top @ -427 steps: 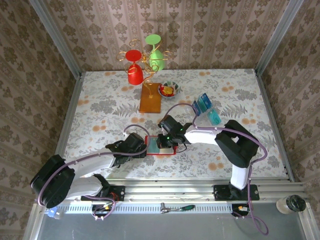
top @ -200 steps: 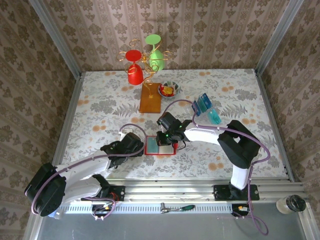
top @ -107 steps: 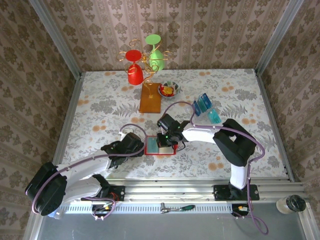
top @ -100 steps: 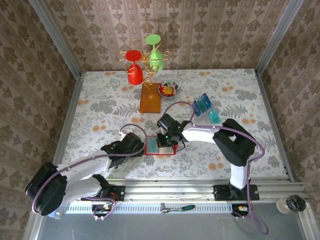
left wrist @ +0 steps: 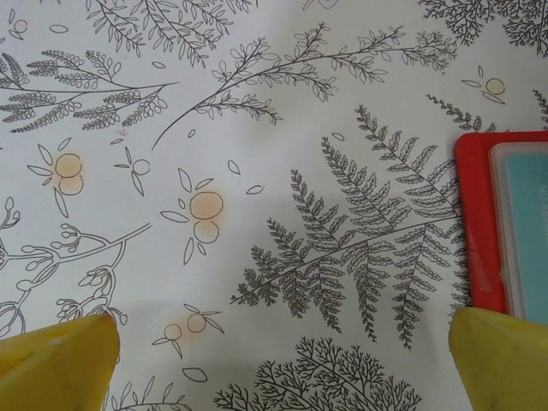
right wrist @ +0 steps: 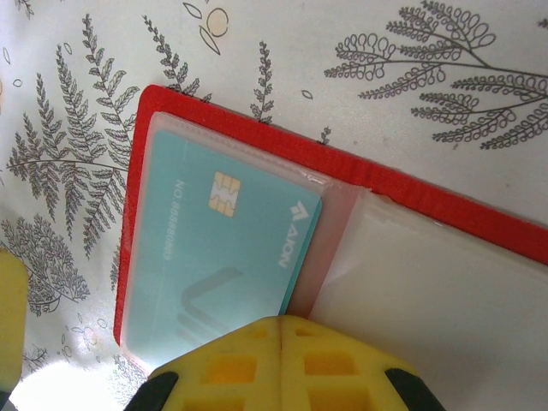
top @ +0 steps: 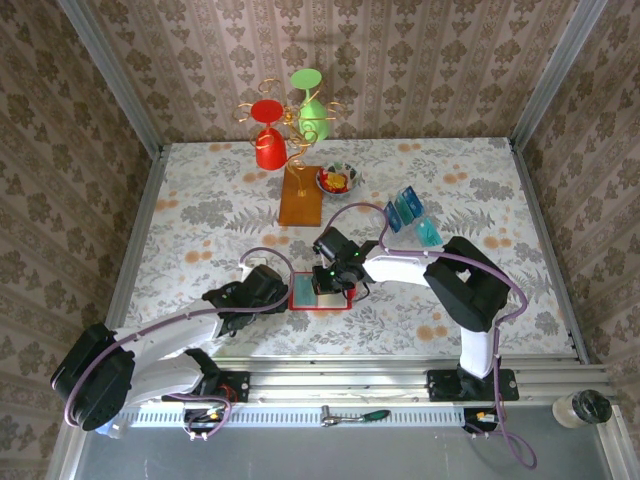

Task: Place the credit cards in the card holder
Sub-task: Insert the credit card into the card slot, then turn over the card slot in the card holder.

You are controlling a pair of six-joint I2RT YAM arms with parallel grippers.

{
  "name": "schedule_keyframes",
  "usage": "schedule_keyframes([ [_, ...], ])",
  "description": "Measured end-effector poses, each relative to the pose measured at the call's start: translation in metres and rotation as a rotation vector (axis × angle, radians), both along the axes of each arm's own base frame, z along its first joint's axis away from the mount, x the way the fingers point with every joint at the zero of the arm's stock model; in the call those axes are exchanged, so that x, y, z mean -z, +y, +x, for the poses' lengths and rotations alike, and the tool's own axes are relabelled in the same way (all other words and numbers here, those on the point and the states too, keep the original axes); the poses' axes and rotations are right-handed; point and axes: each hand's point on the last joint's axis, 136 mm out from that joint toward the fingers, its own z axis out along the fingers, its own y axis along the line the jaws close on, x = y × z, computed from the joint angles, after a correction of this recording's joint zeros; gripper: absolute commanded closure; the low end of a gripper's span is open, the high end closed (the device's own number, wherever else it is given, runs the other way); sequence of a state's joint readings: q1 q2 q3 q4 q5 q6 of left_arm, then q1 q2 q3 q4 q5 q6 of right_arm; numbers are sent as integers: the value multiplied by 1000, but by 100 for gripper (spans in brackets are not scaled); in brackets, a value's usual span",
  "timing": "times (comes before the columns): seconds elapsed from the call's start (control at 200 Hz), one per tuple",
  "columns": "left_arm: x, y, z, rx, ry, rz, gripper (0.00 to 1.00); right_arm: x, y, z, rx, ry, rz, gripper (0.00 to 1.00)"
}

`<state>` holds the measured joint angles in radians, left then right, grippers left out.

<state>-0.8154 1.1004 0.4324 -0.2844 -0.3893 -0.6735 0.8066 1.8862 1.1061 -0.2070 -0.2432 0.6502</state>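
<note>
Top view. The right gripper (top: pixel 330 278) sits low over the glossy red, flat, fold-open card holder (top: pixel 322 301), which lies opened on the floral tablecloth (top: pixel 200 220) directly under its jaws. The left gripper (top: pixel 274 296) rests low just beside the holder's left edge; whether they touch I cannot tell. More teal-blue plastic credit cards (top: pixel 405 210) cluster well beyond the right jaws. An orange rectangular stand base (top: pixel 300 196) stands well beyond both grippers.

Left wrist. The jaws are spread wide and empty, with yellow fingertips (left wrist: pixel 56 351) at either lower corner. The holder's red rim (left wrist: pixel 475 223) lies ahead of the right-hand finger. Between and ahead of the jaws is only bare cloth, so there is plenty of room.

Right wrist. The jaws are pressed together with nothing between them, pads (right wrist: pixel 248 364) meeting at a seam. Just ahead of them one teal card (right wrist: pixel 218 257) lies under the clear sleeve on the holder's left half. Its right edge is at the sleeve mouth by the fold. The right-hand clear pocket (right wrist: pixel 428 300) looks vacant.

Judgement: the step in hand is nudging this card home with closed tips, and it looks seated or nearly so. The next move calls for lifting clear, swinging out to the remaining cards and opening the jaws for a thin-edge pick. The risk is that a push slides the unpinned holder.
</note>
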Motion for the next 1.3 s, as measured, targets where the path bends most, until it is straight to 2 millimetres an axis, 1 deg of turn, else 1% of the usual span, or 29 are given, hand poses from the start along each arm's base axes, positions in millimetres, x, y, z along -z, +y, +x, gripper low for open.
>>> schedule_keyframes([
  [0.245, 0, -2, -1, 6, 6, -7, 0, -5, -1, 4, 7, -8, 5, 95],
  [0.315, -2, -5, 0, 13, 9, -20, 0, -13, -4, 9, 13, -23, 14, 93],
  [0.395, -7, -11, 2, 21, 6, -41, 0, -27, -11, 18, 31, -51, 31, 91],
  [0.46, -13, -18, 5, 33, 2, -58, 0, -36, -19, 26, 52, -72, 42, 90],
  [0.51, -17, -23, 7, 42, -1, -66, 0, -39, -26, 30, 69, -78, 43, 90],
  [0.565, -20, -30, 9, 55, -3, -75, 0, -37, -35, 32, 86, -76, 35, 90],
  [0.65, -22, -41, 9, 80, 3, -80, 0, -27, -50, 32, 107, -61, 10, 90],
  [0.72, -21, -51, 10, 103, 10, -80, 0, -21, -57, 31, 115, -49, -8, 90],
  [0.885, -17, -70, 10, 147, 27, -76, 0, -20, -58, 30, 107, -50, -15, 91],
  [1.04, -13, -82, 9, 171, 41, -71, 0, -16, -58, 30, 103, -46, -22, 92],
  [1.3, -11, -92, 9, 193, 44, -74, 0, -5, -59, 28, 90, -28, -41, 92],
])
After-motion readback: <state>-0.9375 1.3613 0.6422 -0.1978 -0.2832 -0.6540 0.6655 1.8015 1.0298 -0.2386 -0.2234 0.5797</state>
